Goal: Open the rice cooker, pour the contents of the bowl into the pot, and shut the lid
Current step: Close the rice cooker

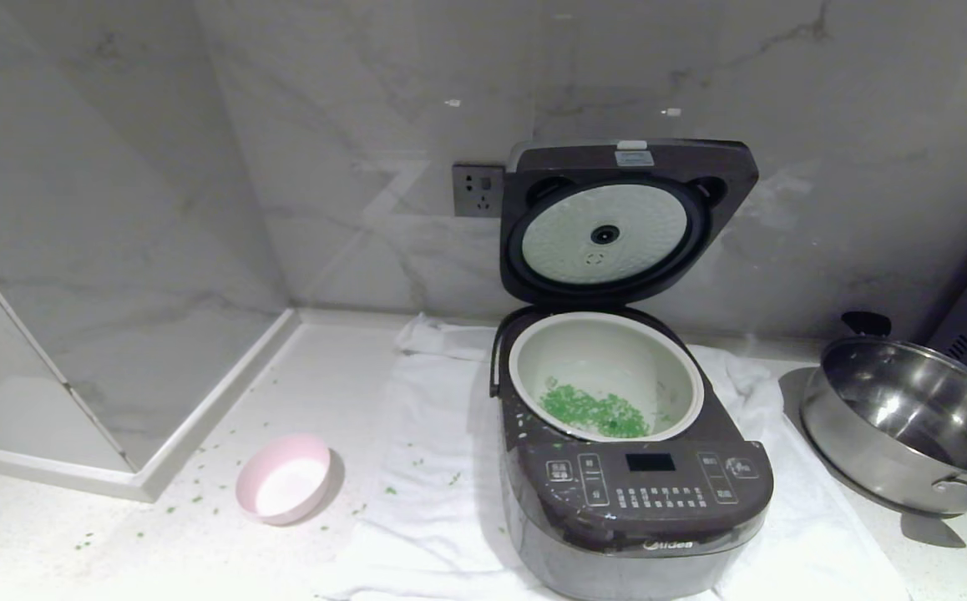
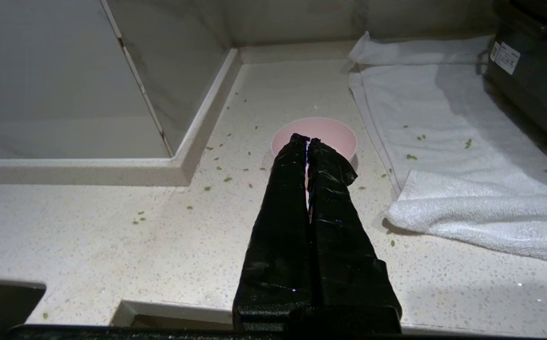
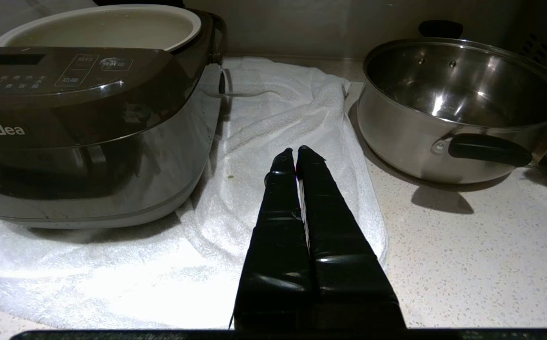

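Note:
The dark brown rice cooker (image 1: 634, 492) stands on a white towel with its lid (image 1: 625, 221) raised upright against the wall. Green contents (image 1: 594, 411) lie in the pale pot (image 1: 606, 376). The pink bowl (image 1: 284, 478) sits upright and empty on the counter left of the towel. Neither arm shows in the head view. My left gripper (image 2: 307, 140) is shut and empty, held back from the bowl (image 2: 330, 134) and pointing at it. My right gripper (image 3: 295, 151) is shut and empty over the towel, between the cooker (image 3: 89, 137) and the steel pan.
A shiny steel pan (image 1: 909, 417) with black handles stands right of the cooker. A white towel (image 1: 425, 467) lies under the cooker. Green bits (image 2: 226, 179) are scattered on the counter around the bowl. A raised white ledge (image 1: 199, 417) borders the counter at left.

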Available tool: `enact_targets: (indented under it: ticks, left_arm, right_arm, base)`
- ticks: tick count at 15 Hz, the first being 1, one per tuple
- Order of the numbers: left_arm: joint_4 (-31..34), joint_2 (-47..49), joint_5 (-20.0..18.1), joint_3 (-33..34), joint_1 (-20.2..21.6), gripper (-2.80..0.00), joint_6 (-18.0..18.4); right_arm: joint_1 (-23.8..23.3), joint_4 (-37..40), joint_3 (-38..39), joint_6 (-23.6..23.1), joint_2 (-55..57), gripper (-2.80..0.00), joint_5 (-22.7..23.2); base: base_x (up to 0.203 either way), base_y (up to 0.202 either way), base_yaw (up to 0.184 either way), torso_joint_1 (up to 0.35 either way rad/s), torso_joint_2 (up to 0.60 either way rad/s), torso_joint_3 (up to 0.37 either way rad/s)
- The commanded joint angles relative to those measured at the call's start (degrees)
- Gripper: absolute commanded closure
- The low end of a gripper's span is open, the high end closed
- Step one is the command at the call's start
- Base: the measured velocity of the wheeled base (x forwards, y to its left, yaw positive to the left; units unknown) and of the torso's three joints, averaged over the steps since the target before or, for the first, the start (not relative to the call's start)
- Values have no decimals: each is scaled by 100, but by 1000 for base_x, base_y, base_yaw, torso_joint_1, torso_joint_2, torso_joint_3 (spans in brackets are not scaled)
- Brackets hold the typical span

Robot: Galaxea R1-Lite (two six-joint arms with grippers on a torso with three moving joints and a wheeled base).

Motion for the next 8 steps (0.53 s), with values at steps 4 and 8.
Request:
enact_targets:
  ticks: [4, 8]
  left_arm:
    - [-29, 2, 88, 82, 4, 0, 57]
    - [-21, 2, 149, 82, -5, 0, -274]
  right_arm:
    - [6, -2, 1, 20, 5, 0, -1]
    - [-2, -67, -162, -100, 1, 0, -84]
  base:
    - [0, 0, 0, 0, 0, 0]
    - [0, 0, 0, 0, 0, 0]
